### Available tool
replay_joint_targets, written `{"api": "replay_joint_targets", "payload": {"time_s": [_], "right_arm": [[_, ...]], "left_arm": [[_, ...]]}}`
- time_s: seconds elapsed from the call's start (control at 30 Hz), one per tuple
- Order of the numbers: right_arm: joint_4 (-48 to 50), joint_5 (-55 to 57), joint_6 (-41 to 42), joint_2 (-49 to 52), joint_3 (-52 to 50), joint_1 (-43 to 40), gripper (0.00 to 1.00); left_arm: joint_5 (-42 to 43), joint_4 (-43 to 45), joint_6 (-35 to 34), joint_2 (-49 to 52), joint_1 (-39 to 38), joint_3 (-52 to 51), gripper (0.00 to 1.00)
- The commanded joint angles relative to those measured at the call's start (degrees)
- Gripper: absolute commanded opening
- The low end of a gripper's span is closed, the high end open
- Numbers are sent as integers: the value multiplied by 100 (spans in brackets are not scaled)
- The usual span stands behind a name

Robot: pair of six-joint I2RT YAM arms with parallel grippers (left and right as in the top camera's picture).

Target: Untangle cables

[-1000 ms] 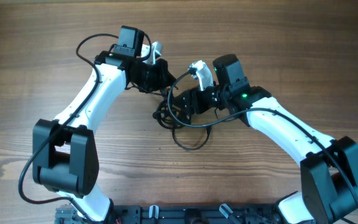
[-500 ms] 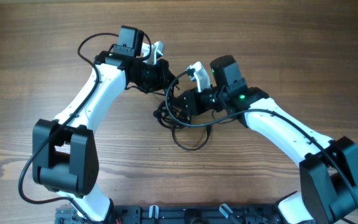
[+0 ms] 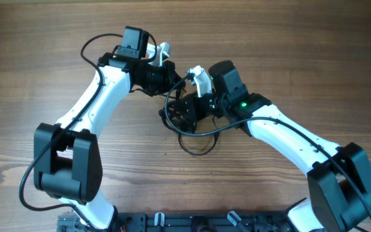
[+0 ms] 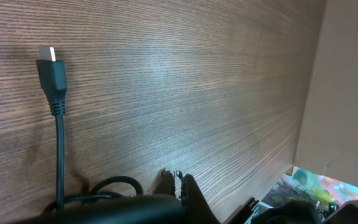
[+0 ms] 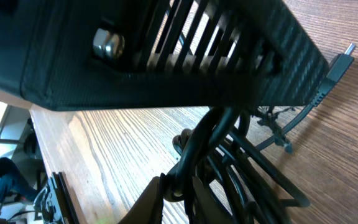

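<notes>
The black cables [image 3: 180, 120] lie bunched at the table's middle, with a loose loop [image 3: 198, 143] toward the front. My right gripper [image 3: 187, 108] is over the bunch and closing on one thick strand [image 5: 185, 168], with several cables hanging beside it and a plug end [image 5: 335, 65] sticking out. My left gripper [image 3: 167, 78] is just behind the bunch, well above the table. Its fingers [image 4: 178, 184] are pressed together; a cable loop [image 4: 112, 184] runs in beneath them. That cable's plug [image 4: 52, 73] lies on the wood beyond.
The wooden table [image 3: 301, 64] spreads to all sides. The left arm's own thick wire [image 3: 95, 46] arcs at the back left. The right arm's wire [image 3: 282, 117] runs along its link. A black rail [image 3: 192, 222] lines the front edge.
My right gripper has moved left toward the left gripper, its fingers closing from over half open to nearly shut. The left arm has stayed still.
</notes>
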Motion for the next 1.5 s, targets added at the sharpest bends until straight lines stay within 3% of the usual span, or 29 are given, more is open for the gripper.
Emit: {"api": "replay_joint_targets", "payload": {"time_s": [0.0, 0.27, 0.4, 0.5, 0.67, 0.77, 0.93, 0.97, 1.17, 1.47], "right_arm": [[85, 544, 57, -81, 79, -15, 24], [-74, 820, -201, -81, 79, -15, 23], [-83, 817, -363, -83, 79, -33, 30], [-63, 682, -448, -83, 81, -44, 30], [68, 470, -227, -83, 81, -188, 29], [162, 470, -74, -83, 81, -199, 15], [92, 476, -52, -83, 81, -199, 10], [63, 494, -70, -83, 81, -199, 4], [-404, 1370, -330, -85, 81, -219, 4], [-953, 1353, -26, -925, 87, -446, 4]], "left_arm": [[240, -26, 68, 66, 20, -44, 4], [240, -26, 68, 66, 20, -44, 4], [240, -26, 68, 66, 20, -44, 4], [240, -26, 68, 66, 20, -44, 4], [240, -26, 68, 66, 20, -44, 4], [240, -26, 68, 66, 20, -44, 4], [240, -26, 68, 66, 20, -44, 4], [240, -26, 68, 66, 20, -44, 4], [238, -26, 68, 66, 20, -44, 4], [-238, -4, -116, 66, 20, -44, 4]]}}
